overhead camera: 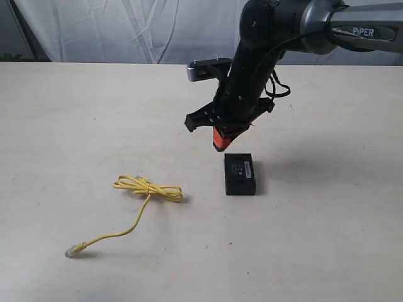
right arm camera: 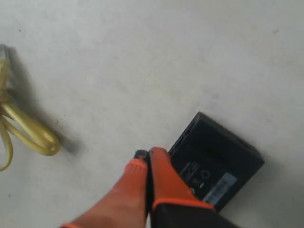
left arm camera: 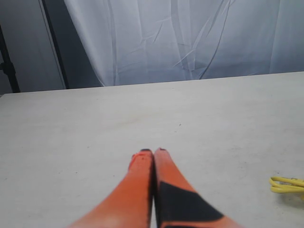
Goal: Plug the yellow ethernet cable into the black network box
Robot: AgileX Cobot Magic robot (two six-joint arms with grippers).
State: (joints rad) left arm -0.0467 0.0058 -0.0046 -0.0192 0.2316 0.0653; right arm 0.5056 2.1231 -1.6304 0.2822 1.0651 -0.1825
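Right gripper [overhead camera: 220, 141]: orange tips clenched together, empty, poised just beside black network box [overhead camera: 240, 174], which lies flat near the middle of the desk [overhead camera: 63, 126]. Left gripper [left arm camera: 153, 153]: clenched, empty, over bare desk. Yellow ethernet cable [overhead camera: 151, 188]: partly looped, unplugged, well apart from the box, toward the desk's left edge.

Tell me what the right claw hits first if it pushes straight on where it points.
Probably the bare table just beside the black network box; the shut right claw may clip the box's edge, depth is unclear.
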